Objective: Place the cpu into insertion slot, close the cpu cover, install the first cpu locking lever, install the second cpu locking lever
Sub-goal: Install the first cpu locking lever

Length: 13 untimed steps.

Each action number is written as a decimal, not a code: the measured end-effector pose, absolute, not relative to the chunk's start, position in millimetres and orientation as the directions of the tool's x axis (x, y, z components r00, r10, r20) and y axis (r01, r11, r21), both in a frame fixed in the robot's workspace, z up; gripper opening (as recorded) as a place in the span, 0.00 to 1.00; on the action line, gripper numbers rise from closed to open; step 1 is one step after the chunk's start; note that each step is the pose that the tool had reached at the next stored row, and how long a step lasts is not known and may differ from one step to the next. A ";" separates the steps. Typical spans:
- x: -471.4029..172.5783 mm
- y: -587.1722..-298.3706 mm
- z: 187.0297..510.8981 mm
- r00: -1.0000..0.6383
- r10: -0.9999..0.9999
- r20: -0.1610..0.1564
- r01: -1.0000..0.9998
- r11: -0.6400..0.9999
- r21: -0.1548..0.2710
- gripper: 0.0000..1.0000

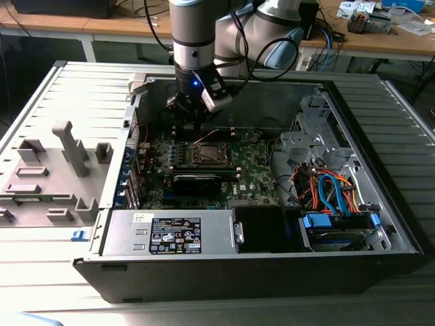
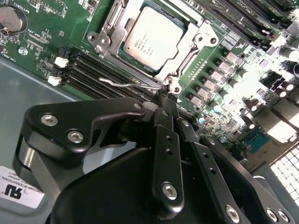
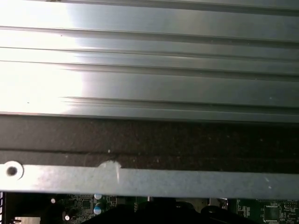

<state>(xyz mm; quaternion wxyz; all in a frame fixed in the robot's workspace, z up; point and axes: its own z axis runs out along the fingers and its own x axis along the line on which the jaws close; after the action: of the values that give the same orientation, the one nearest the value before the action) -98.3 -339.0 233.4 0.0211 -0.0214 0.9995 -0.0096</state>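
Hand [image 2: 163, 95] pinched shut at lever [image 2: 133, 84] — cpu [image 2: 152, 36] seated under cpu cover [image 2: 187, 46].

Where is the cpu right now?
The cpu sits in the insertion slot on the green motherboard, framed by the cpu cover in the second wrist view, with the end effector just beside the socket's corner.

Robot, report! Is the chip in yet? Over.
Gripper shut at a locking lever. Cpu seated in slot, cpu cover down. Nothing in the way.
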 end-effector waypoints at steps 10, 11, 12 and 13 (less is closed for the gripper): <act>-97.2 -338.1 229.3 -0.998 -0.047 -0.042 -0.046 0.999 -0.020 0.11; -96.9 -337.8 228.6 -0.998 -0.048 -0.042 -0.048 0.999 -0.020 0.11; -96.6 -337.4 228.2 -0.998 -0.050 -0.042 -0.049 0.999 -0.020 0.11; -96.0 -336.0 227.6 -0.998 -0.053 -0.042 -0.052 0.998 -0.020 0.11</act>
<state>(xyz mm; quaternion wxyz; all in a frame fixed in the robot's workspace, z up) -96.0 -336.0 227.6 0.0211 -0.0262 0.9994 -0.0097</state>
